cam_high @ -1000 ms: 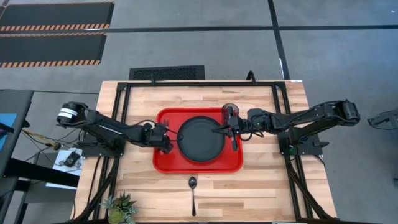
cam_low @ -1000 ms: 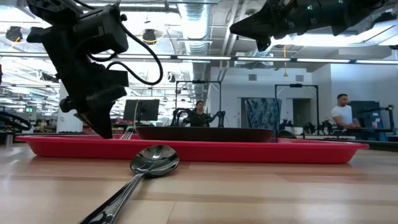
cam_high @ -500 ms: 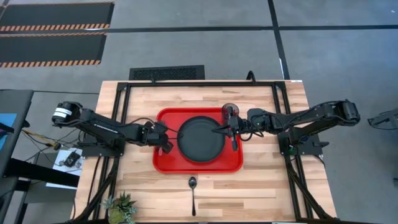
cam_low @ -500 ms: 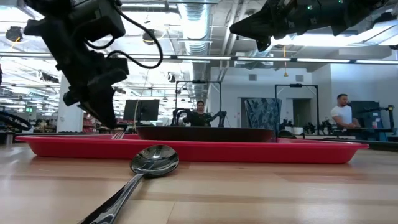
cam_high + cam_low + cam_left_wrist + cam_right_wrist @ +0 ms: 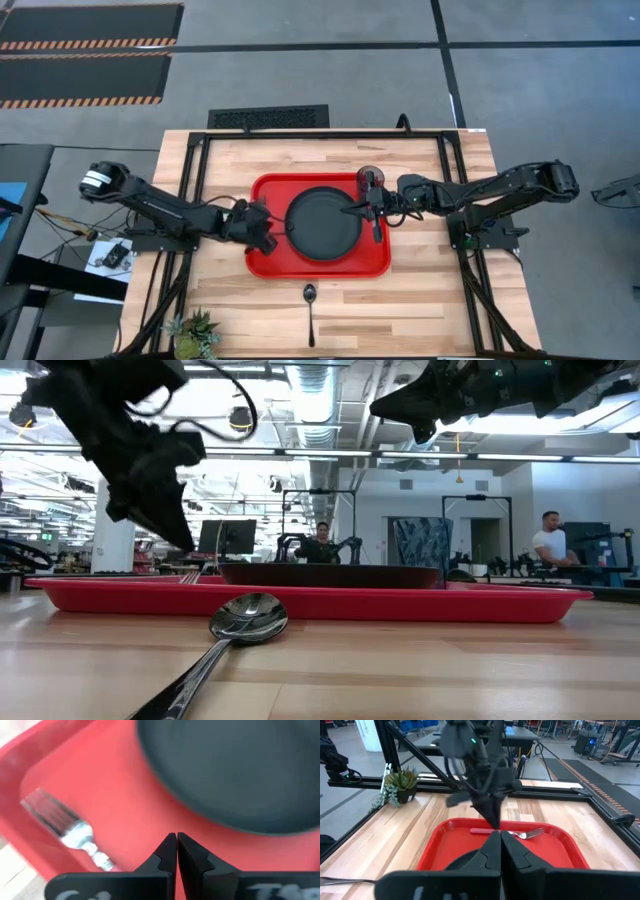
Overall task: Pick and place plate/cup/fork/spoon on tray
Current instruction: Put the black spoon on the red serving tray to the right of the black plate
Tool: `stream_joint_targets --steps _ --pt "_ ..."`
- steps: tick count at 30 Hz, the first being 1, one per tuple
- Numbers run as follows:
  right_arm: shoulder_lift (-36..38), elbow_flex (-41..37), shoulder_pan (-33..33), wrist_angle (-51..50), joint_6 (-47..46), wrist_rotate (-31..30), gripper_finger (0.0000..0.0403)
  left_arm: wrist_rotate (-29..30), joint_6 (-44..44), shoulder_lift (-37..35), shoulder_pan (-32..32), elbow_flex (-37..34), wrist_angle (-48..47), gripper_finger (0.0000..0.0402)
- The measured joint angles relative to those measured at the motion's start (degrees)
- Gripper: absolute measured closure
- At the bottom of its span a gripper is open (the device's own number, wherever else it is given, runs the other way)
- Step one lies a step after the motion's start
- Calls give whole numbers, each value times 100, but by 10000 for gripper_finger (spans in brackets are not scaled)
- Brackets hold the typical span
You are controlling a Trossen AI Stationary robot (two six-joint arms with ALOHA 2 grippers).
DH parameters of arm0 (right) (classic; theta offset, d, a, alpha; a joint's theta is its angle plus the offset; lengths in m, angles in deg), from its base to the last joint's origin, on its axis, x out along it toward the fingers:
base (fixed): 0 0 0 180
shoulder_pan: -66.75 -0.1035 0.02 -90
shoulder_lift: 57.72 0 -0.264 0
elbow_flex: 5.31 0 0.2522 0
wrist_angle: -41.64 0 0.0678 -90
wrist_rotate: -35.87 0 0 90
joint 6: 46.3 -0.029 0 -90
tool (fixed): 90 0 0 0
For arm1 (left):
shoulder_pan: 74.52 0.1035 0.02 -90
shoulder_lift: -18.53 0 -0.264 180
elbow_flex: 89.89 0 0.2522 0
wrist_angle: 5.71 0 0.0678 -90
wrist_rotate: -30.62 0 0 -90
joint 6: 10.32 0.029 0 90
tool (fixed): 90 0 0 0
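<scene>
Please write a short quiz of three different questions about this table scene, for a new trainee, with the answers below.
1. True or false: the spoon lies on the wooden table, outside the red tray.
2. Which item lies on the tray beside the black plate, near the left gripper? A) fork B) knife C) napkin
3. Fill in: the jaws of the right gripper are ____.

Key
1. True; it lies on bare wood beside the tray's edge.
2. A; the fork shows its silvery tines on the red floor.
3. Shut, holding nothing.
</scene>
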Motion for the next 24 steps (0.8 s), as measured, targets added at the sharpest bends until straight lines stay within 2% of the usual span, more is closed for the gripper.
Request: stream_joint_targets --steps 11,15,20,24 --pt "0 0 -282 -21 0 -467 392 199 42 -80 -1383 0 942 402" --pt "0 0 -520 -28 -18 -502 392 -15 164 -80 -1779 0 1542 401" --pt "-2 0 -991 -137 -152 -1109 392 -148 386 141 -2113 0 2421 400" --pt "0 0 -1288 -197 -158 -1515 392 -554 411 685 -2161 0 3269 388"
